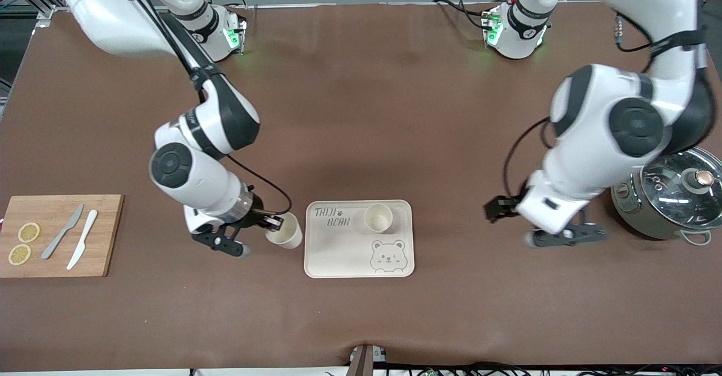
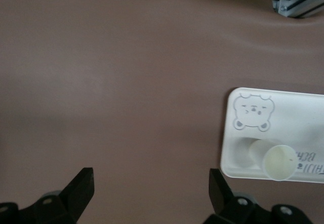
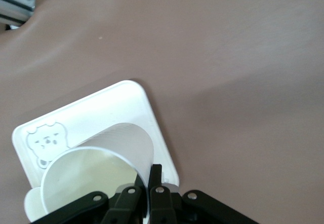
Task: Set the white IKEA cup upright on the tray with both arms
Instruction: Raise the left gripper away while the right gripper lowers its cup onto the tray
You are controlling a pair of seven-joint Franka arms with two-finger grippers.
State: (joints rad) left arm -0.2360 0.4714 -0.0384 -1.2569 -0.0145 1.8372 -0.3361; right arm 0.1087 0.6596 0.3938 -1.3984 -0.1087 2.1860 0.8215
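Note:
My right gripper [image 1: 275, 222] is shut on the rim of a white cup [image 1: 286, 231] and holds it tilted, well above the table beside the tray's edge toward the right arm's end. In the right wrist view, the fingers [image 3: 156, 176] pinch the cup's wall [image 3: 96, 165], with the tray [image 3: 101, 112] under it. The cream-white tray [image 1: 338, 249] bears a bear drawing and lettering. A second white cup [image 1: 378, 217] stands upright on it. My left gripper [image 1: 512, 224] is open and empty over bare table between the tray and the pot. Its wrist view shows the tray [image 2: 293, 117] and the upright cup [image 2: 277, 161].
A wooden cutting board [image 1: 107, 235] with two knives and two lemon slices lies at the right arm's end of the table. A steel pot with a glass lid [image 1: 674, 198] stands at the left arm's end, close to the left arm.

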